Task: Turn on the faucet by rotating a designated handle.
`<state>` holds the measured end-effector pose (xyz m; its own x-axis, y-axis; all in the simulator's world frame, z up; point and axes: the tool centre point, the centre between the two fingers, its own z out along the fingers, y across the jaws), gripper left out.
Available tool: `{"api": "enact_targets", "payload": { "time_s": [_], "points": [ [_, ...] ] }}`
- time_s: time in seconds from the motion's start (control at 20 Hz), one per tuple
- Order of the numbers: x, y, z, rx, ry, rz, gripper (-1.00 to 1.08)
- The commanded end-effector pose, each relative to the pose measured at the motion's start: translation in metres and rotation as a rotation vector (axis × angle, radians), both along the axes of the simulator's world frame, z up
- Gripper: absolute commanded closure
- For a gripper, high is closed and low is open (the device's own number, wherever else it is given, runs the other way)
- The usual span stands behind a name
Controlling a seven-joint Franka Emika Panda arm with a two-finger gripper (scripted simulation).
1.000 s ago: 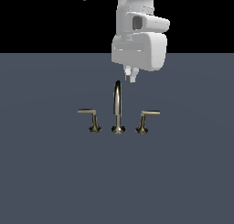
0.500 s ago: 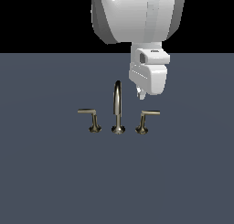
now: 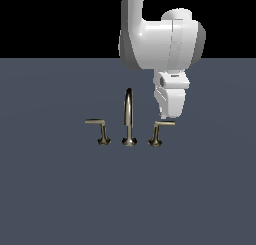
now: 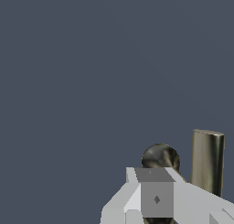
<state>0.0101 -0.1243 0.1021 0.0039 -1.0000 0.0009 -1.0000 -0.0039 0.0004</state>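
The brass faucet stands on the grey surface, with a tall arched spout (image 3: 129, 116) in the middle. The handle (image 3: 161, 129) is on the exterior view's right, its thin bar pointing right. The mirror-image lever (image 3: 99, 129) is on the left. My gripper (image 3: 162, 116) hangs tips down just above and behind the handle's bar, close to it; contact cannot be told. Its fingers look closed together and hold nothing. In the wrist view the fingers (image 4: 155, 198) sit over a round brass knob (image 4: 160, 157), with a brass bar (image 4: 208, 163) beside it.
The flat grey surface (image 3: 60, 189) stretches all around the faucet. My white arm (image 3: 160, 39) rises above the right-hand handle. No other objects show.
My gripper has moved from behind the top of the spout to the exterior view's right and down, and now hangs over the right-hand handle's bar. The faucet has not moved.
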Motion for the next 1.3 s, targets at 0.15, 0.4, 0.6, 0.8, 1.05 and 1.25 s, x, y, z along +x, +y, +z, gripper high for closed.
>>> {"api": "enact_targets", "payload": {
  "time_s": [0.15,0.4,0.6,0.8,1.05,1.25],
  "points": [
    [0.004,-0.01,-0.011,-0.001,0.0,-0.048,1.08],
    [0.004,-0.01,-0.011,0.0,0.0,-0.051,1.08],
    [-0.006,-0.015,-0.011,0.0,0.0,-0.05,1.08],
    [-0.02,-0.022,-0.011,0.0,0.0,-0.051,1.08],
    [-0.034,-0.028,-0.011,0.0,0.0,-0.051,1.08],
    [-0.035,-0.02,-0.011,0.001,-0.009,-0.043,1.08]
  ]
}}
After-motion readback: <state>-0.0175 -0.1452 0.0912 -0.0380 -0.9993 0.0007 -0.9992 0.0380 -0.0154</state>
